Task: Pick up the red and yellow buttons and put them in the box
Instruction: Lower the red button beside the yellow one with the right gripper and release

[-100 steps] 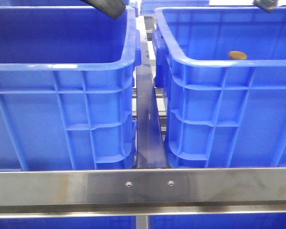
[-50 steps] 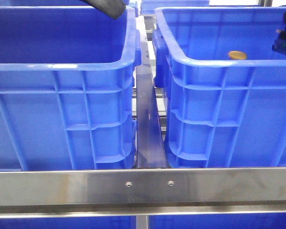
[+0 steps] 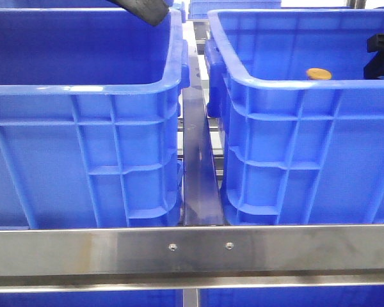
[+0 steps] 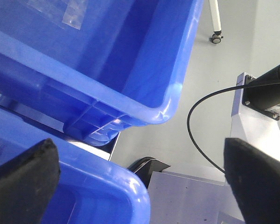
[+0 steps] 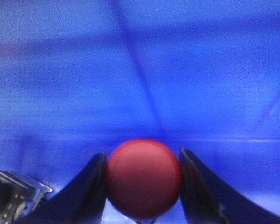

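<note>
The red button (image 5: 143, 179) is held between the two dark fingers of my right gripper (image 5: 142, 158), which is shut on it inside the right blue box (image 3: 278, 86). In the front view that gripper (image 3: 383, 56) shows at the right edge, just inside the box. The yellow button (image 3: 319, 73) lies in the same box, behind its front rim and left of the gripper. My left gripper (image 4: 139, 142) is open with nothing between its fingers, over the rim of the left blue crate (image 4: 107, 186). In the front view only a dark part of it (image 3: 141, 7) shows at the top.
The left blue crate (image 3: 83, 89) stands beside the box, with a metal rail (image 3: 198, 179) in the gap between them. A steel bar (image 3: 192, 249) crosses the front. Another blue crate (image 4: 107, 60), a black cable (image 4: 196, 140) and grey floor show in the left wrist view.
My right gripper has come down from the top right corner into the right box, at the right edge of the front view. The left arm and the yellow button have not moved.
</note>
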Controlling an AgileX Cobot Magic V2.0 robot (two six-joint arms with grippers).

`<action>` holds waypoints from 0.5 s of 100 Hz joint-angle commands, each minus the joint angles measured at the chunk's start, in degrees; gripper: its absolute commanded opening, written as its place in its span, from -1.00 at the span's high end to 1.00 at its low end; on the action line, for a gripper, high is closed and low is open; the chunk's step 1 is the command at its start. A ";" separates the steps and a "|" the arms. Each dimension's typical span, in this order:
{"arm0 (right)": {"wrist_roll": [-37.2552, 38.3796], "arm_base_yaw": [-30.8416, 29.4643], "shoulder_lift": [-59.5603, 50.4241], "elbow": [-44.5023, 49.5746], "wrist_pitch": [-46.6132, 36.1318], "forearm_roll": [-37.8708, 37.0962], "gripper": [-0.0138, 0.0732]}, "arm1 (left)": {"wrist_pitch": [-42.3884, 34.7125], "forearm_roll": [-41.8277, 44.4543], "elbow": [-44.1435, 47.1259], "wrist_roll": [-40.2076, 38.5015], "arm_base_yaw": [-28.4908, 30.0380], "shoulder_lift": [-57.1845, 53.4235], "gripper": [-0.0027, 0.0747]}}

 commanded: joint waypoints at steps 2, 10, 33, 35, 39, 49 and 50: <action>-0.62 0.09 -2.89 -2.08 0.51 1.59 0.27 | -0.45 -3.29 -1.58 0.00 -0.46 -2.07 -0.80; -0.62 0.09 -2.89 -2.08 0.52 1.59 0.07 | -0.72 -3.29 -1.58 0.00 -0.46 -2.07 -0.80; -0.62 0.09 -2.89 -2.08 2.35 1.59 -0.48 | -0.93 -3.29 -1.58 0.00 -0.46 -2.07 -0.80; -0.62 0.09 -2.89 -2.08 2.40 1.59 -0.49 | -0.93 -3.29 -1.58 0.00 -0.46 -2.07 -0.80; -0.62 0.09 -2.89 -2.08 2.52 1.59 -0.49 | -0.93 -3.29 -1.58 0.00 -0.46 -2.07 -0.80; -0.62 0.09 -3.23 -2.08 3.26 1.59 -0.49 | -0.93 -3.29 -1.58 0.00 -0.46 -2.07 -0.80; -0.62 0.09 -3.28 -2.08 3.44 1.59 -0.49 | -0.93 -3.29 -1.58 0.00 -0.46 -2.07 -0.80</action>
